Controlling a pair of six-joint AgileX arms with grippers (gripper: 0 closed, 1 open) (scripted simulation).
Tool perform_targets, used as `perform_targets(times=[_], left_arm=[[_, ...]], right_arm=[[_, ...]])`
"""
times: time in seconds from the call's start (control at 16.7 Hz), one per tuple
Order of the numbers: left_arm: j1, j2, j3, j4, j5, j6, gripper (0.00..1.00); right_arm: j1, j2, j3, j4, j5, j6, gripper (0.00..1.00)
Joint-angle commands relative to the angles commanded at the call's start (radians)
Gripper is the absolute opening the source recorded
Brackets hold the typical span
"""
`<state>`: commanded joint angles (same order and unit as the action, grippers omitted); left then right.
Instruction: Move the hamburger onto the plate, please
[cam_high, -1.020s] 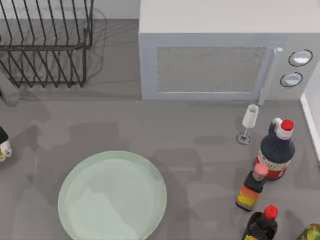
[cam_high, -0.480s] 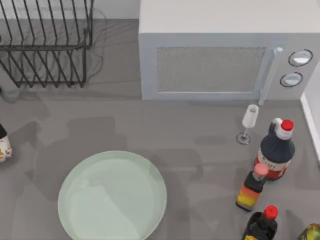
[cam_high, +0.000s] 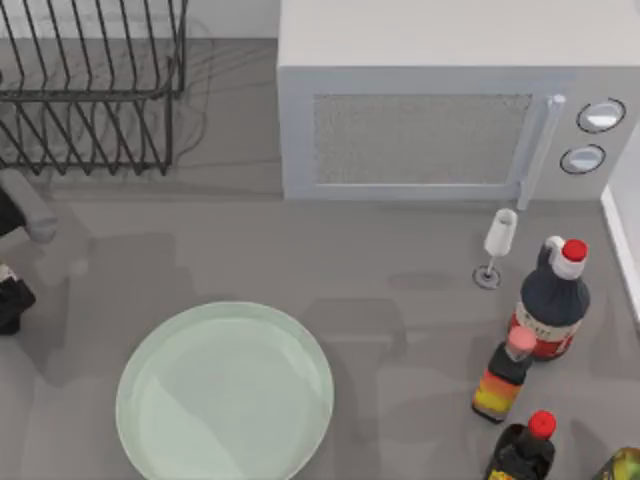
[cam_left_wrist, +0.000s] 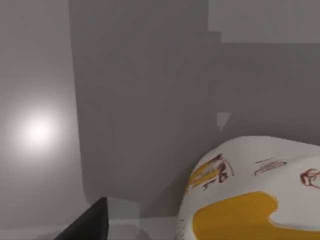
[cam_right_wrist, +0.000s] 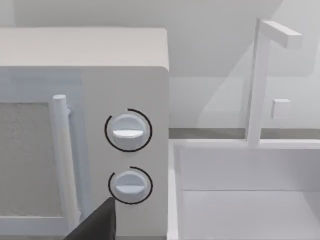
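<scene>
The hamburger (cam_left_wrist: 260, 190), a whitish lump with yellow and dark red print, lies close under the left wrist camera on the grey table. My left gripper (cam_high: 11, 300) hangs over it at the table's far left edge, open. One dark finger (cam_left_wrist: 90, 225) stands apart from the hamburger with bare table between them. The plate (cam_high: 225, 395), a wide pale mint-green dish, lies at the front, right of that gripper. My right gripper (cam_right_wrist: 97, 222) is parked facing the microwave's knobs.
A wire rack (cam_high: 90, 90) stands at the back left and a microwave (cam_high: 440, 120) at the back centre. A wine glass (cam_high: 497, 245) and several bottles (cam_high: 550, 300) crowd the right side. A white sink basin (cam_right_wrist: 245, 190) sits beside the microwave.
The left arm has swung into the top view's left edge. Its dark gripper now covers the spot where the hamburger's white and yellow showed.
</scene>
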<state>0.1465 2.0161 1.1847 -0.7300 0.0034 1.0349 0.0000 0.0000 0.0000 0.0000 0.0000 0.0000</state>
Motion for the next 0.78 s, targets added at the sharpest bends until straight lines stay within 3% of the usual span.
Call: perform_targets(times=[0.3,0.78], left_arm=[[0.0,0.013,-0.013,0.02,0.0,0.001,1.0],[0.0,0.013,-0.013,0.02,0.0,0.001,0.4]], right_arm=[[0.0,0.0,0.0,0.0,0.0,0.0,1.0],[0.0,0.0,0.0,0.0,0.0,0.0,1.0]])
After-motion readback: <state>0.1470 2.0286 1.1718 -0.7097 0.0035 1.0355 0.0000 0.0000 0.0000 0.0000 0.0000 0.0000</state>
